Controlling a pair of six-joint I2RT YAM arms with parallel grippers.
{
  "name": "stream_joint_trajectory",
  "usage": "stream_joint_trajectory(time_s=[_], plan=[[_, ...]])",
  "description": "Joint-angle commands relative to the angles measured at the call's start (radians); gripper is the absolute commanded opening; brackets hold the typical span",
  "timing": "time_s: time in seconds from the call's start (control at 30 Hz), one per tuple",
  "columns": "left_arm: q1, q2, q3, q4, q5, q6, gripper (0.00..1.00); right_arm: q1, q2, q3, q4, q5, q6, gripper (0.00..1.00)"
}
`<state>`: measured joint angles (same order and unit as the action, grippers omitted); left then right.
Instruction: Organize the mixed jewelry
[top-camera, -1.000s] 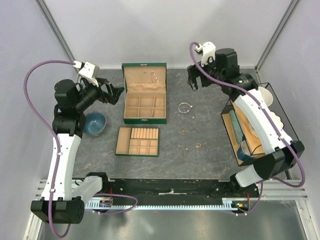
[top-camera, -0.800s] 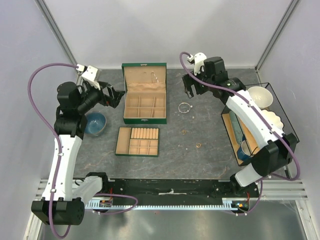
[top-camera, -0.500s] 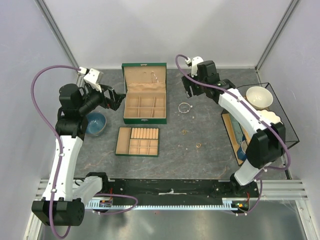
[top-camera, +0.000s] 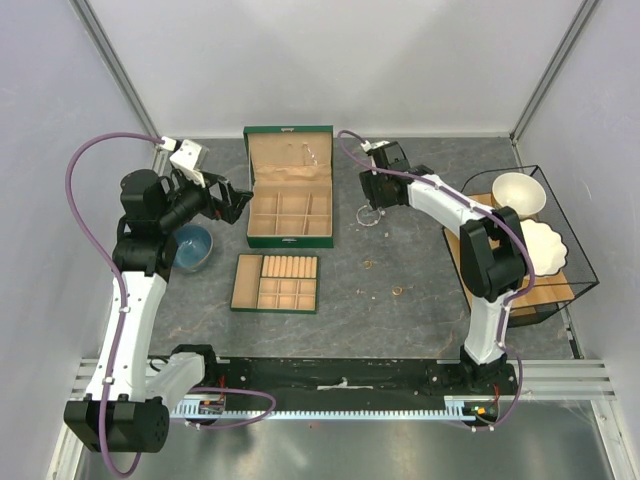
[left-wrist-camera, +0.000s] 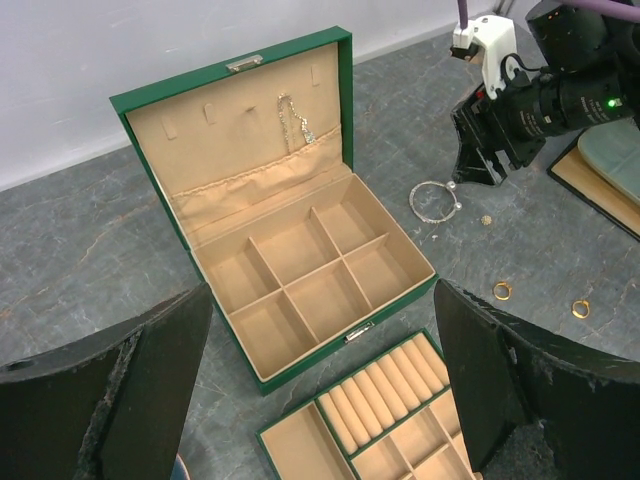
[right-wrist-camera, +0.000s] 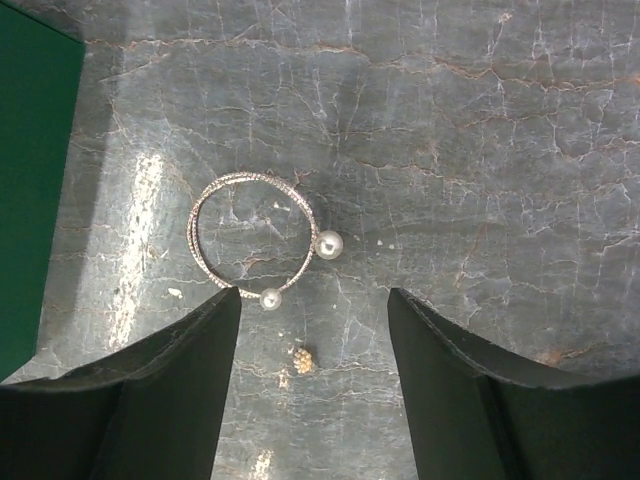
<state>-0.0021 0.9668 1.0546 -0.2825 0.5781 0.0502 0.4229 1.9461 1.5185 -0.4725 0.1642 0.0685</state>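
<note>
Though scattered, one bangle (right-wrist-camera: 327, 244), two gold rings (left-wrist-camera: 501, 291)

Silver pearl-tipped bangle (right-wrist-camera: 327, 244) lies flat, tiny gold stud (right-wrist-camera: 301, 358) just beside, two gold rings (left-wrist-camera: 502, 291) apart.

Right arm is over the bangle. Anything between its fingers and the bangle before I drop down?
Nothing visible. The right gripper hangs open above the bangle, which lies flat on the table. A tiny gold stud sits near its pearl ends, not touching, and the green box is off to one side.
</note>
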Motion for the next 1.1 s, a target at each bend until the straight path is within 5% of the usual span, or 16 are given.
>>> stream_joint_trajectory(time_s=[0.0, 1.07], plan=[[0.001, -0.013, -0.007, 0.028, 0.017, 0.025, 0.99, 0.002, 0.016, 0.026, 0.006, 0.046, 0.059, 0.68], [0.001, -0.011, -0.041, 0.042, 0.025, 0.030, 0.99, -0.047, 0.163, 0.074, -0.029, -0.055, 0.114, 0.55]])
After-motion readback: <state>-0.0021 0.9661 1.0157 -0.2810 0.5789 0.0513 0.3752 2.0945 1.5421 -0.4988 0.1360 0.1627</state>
